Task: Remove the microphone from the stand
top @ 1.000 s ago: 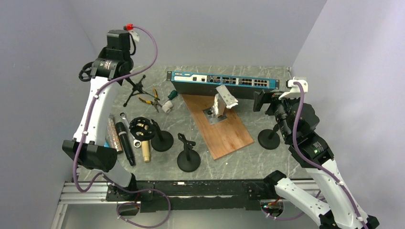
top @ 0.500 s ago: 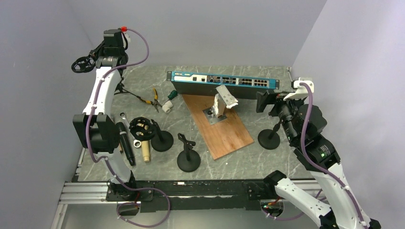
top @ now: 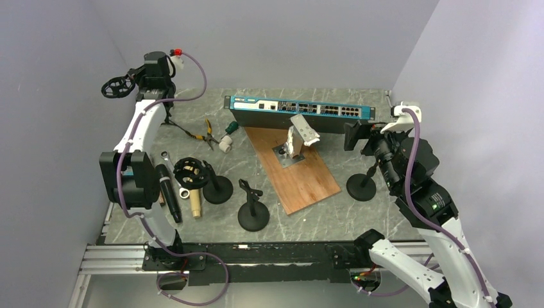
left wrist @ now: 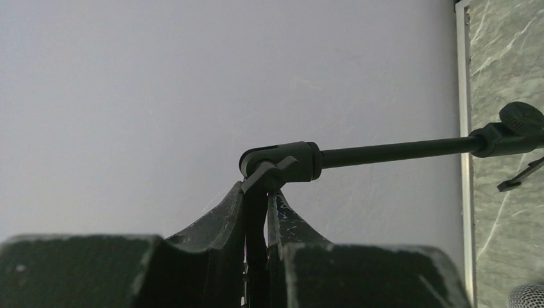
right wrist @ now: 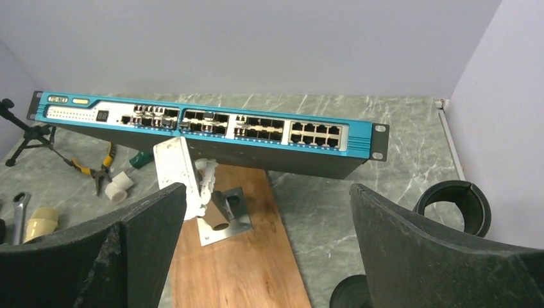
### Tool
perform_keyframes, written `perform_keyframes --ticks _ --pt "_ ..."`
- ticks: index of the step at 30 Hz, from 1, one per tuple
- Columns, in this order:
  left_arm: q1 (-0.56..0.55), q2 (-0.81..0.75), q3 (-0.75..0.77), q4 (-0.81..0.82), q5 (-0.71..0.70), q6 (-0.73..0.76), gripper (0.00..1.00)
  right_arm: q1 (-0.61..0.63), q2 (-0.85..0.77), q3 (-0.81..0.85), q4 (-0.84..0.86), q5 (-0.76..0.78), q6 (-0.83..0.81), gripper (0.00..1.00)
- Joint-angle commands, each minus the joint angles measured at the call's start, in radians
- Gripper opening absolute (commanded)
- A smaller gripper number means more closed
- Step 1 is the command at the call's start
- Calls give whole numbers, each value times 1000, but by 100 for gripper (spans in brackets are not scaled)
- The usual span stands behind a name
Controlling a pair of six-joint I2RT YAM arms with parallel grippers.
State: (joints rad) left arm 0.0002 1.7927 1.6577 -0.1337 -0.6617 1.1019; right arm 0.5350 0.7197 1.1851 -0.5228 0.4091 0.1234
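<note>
Now we are holding our left hand (left wrist: 256, 192) high up by the left wall. Its fingers are pressing together on a thin black part just under the swivel joint of the small tripod stand (left wrist: 391, 151). From that joint the stand's rod is running off to the right, toward a knob over the edge of the tabletop (top: 359, 215).

The black microphone (top: 168, 192) is lying flat on the tabletop at the left. It is sitting between our left arm and the round-based stand carrying a shock mount (top: 191, 173).

We are keeping our right hand (right wrist: 268, 212) spread wide and gripping nothing, above the right side of the tabletop. It is facing the blue network switch (right wrist: 205, 125) and the white bracket (right wrist: 176, 170) standing on the wooden board (right wrist: 237, 269). A black ring holder (right wrist: 452, 205) is showing just beside its right finger, above another round stand base (top: 361, 187).
</note>
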Motion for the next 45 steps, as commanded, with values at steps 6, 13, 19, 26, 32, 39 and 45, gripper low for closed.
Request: perform_keyframes --ticks 6,13,19,26,32,39,45 --pt "31 -1 121 -87 -1 -89 0 5 37 53 16 -24 8 100" --pt "28 121 318 -248 -67 -208 0 5 36 41 24 -38 38 100" --pt "26 145 301 -263 -95 -246 0 5 36 43 15 -34 33 100" --pt "-33 146 209 -143 -157 -183 31 5 34 29 29 -40 44 100" --pt "-69 145 236 -301 -66 -306 60 5 37 21 30 -47 48 100" --pt "-59 151 273 -486 118 -483 70 5 25 6 35 -44 44 100" --pt "-11 146 282 -557 308 -603 76 5 11 -7 31 -41 48 100"
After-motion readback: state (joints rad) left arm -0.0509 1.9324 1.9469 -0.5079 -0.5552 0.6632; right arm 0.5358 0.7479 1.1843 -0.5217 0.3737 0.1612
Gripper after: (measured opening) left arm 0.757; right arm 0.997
